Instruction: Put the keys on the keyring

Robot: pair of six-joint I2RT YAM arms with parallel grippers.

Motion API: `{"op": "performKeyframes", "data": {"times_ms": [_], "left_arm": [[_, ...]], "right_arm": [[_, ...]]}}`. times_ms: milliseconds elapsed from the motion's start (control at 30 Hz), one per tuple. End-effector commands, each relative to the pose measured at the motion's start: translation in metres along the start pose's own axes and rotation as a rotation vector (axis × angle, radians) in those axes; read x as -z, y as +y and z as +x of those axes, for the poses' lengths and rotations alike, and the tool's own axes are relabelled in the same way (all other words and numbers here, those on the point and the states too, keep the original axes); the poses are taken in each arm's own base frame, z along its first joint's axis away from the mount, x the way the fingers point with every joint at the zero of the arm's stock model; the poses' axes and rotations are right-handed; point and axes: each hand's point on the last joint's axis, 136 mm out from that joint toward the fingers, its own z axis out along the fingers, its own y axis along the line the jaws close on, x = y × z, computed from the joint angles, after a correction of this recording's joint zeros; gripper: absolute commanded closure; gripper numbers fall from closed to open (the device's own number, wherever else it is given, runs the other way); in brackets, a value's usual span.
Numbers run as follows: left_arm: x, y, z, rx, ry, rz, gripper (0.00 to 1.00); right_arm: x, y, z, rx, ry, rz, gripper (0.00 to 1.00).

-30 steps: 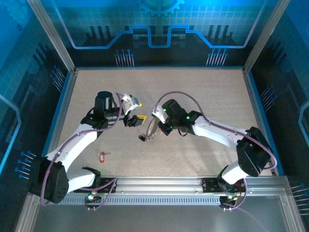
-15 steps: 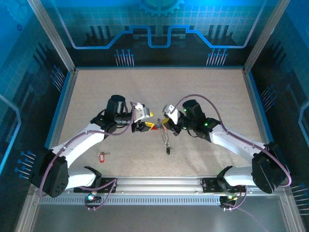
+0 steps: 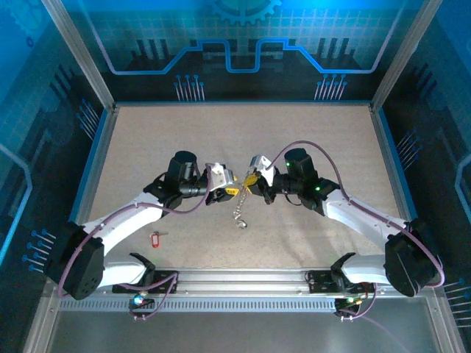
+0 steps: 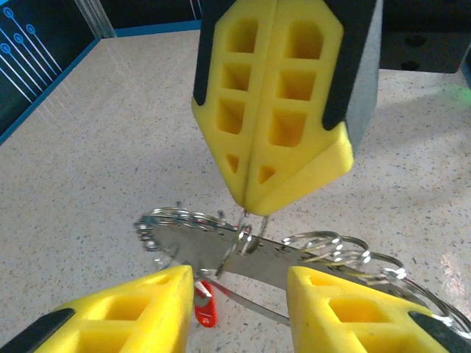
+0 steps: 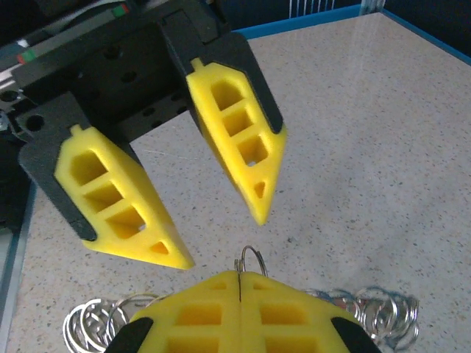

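My right gripper (image 5: 241, 278) pinches the keyring (image 5: 251, 257); my left gripper (image 4: 239, 290) is spread apart.

My right jaws are squeezed tight on the thin wire loop. My left jaws face them tip to tip and hold nothing. The ring's silver pieces (image 4: 335, 254) lie across their gap. A red tag (image 4: 205, 310) peeks out just under them. A red key (image 3: 155, 239) lies on the table (image 3: 309, 140), well apart from both jaws, on my left gripper's side.
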Motion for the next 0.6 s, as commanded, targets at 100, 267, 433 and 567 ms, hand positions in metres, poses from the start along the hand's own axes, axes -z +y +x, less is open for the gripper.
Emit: {"op": "performKeyframes", "data": {"times_ms": [100, 267, 433, 567], "left_arm": [[-0.005, -0.002, 0.001, -0.033, 0.001, -0.001, 0.60], [-0.007, -0.008, -0.002, -0.038, -0.011, 0.036, 0.60], [-0.009, -0.019, 0.004, -0.012, 0.019, 0.107, 0.61], [-0.012, -0.021, 0.009, 0.003, 0.029, 0.124, 0.68]], "right_arm": [[-0.002, 0.005, -0.016, 0.038, -0.038, -0.060, 1.00], [-0.009, 0.011, -0.012, 0.058, -0.005, -0.079, 1.00], [-0.014, 0.013, -0.008, 0.086, 0.018, -0.080, 1.00], [-0.017, 0.015, -0.005, 0.104, 0.038, -0.082, 1.00]]}}
